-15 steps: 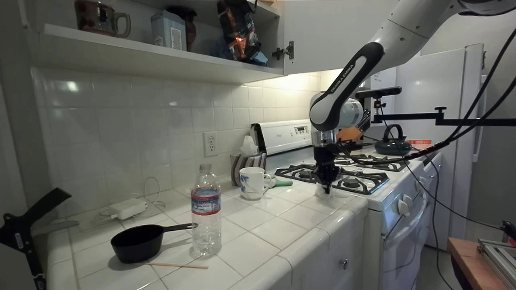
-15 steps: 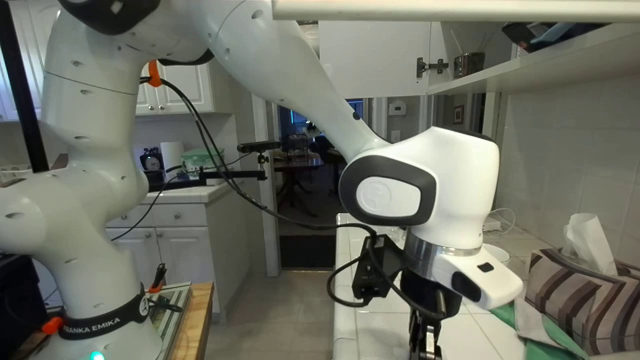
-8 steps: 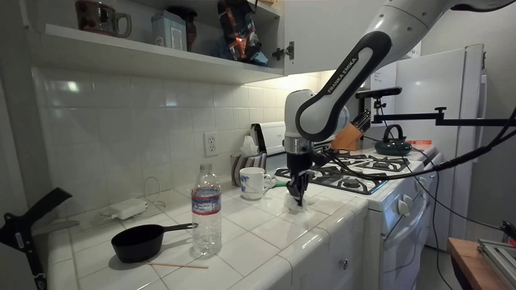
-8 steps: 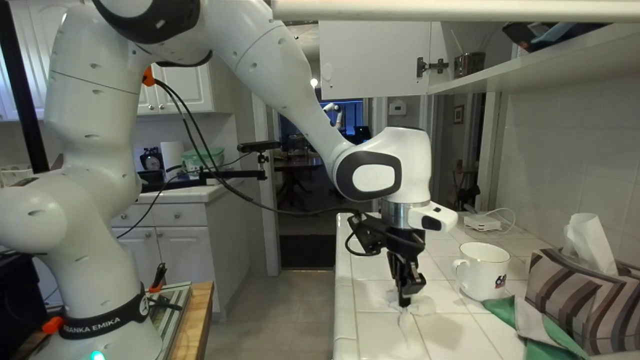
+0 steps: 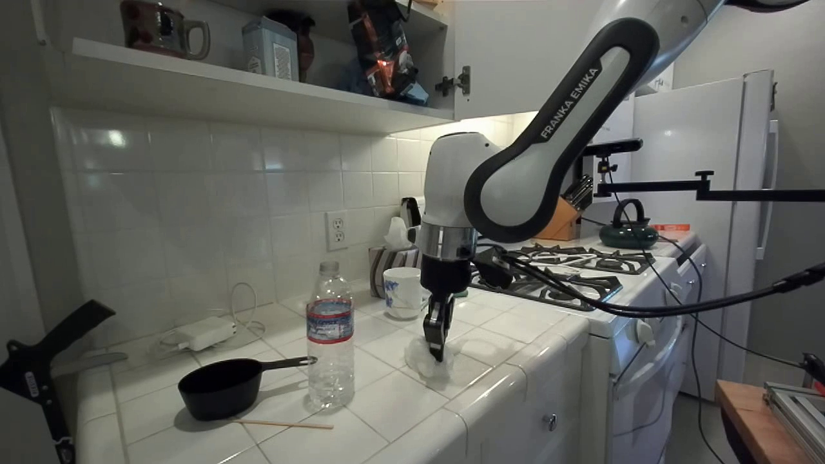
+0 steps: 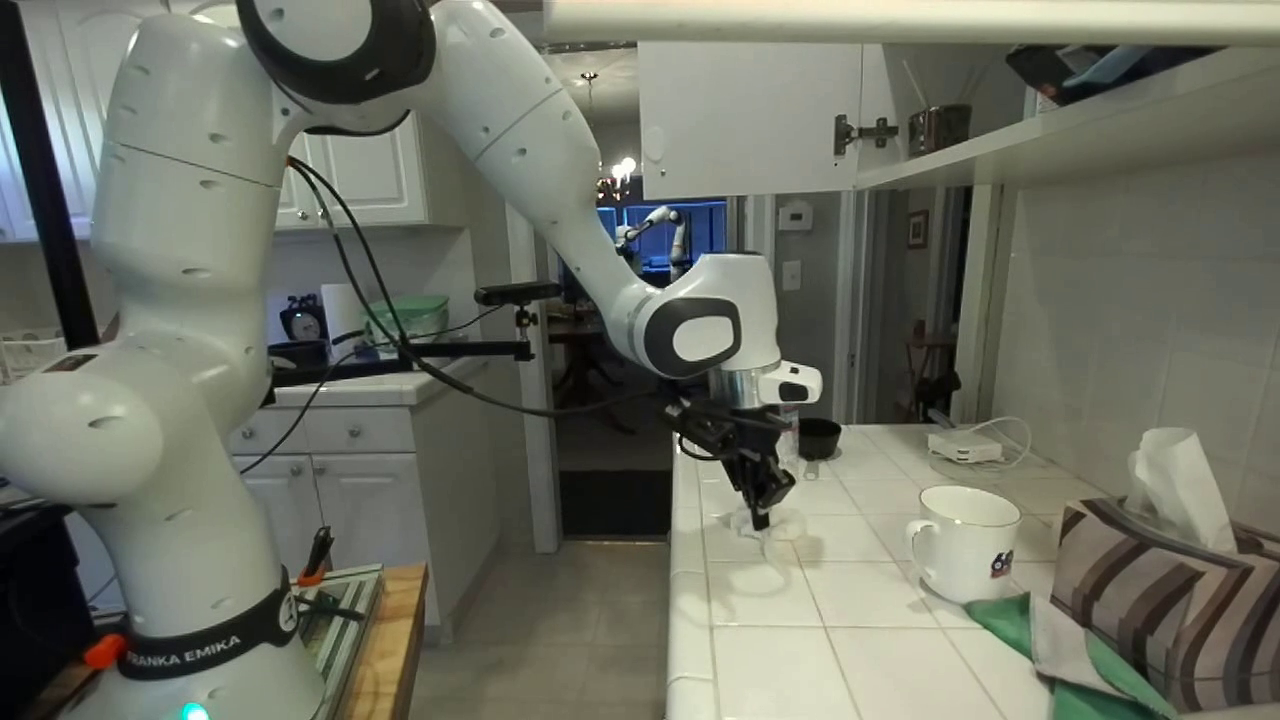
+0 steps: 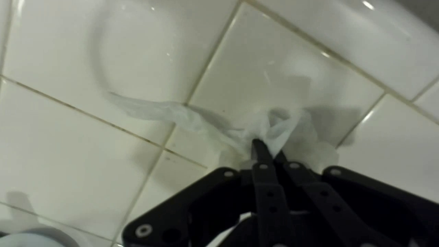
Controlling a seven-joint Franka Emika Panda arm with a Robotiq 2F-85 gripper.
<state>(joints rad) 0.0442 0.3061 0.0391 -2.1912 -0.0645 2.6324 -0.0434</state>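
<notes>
We found the crumpled tissue (image 7: 284,132) on the tiled countertop (image 5: 399,406), pinched by the gripper (image 7: 270,152), whose fingers stood almost together on it; a loose tail trailed off to one side. We judged it near weightless, limp and quick to tear — best held by the bunched middle, as here. Against the earlier frames, gripper and tissue had shifted away from the gas stove (image 5: 619,310), nearer the water bottle (image 5: 330,348) — bottle and blue-patterned mug (image 5: 401,293) had not moved.
</notes>
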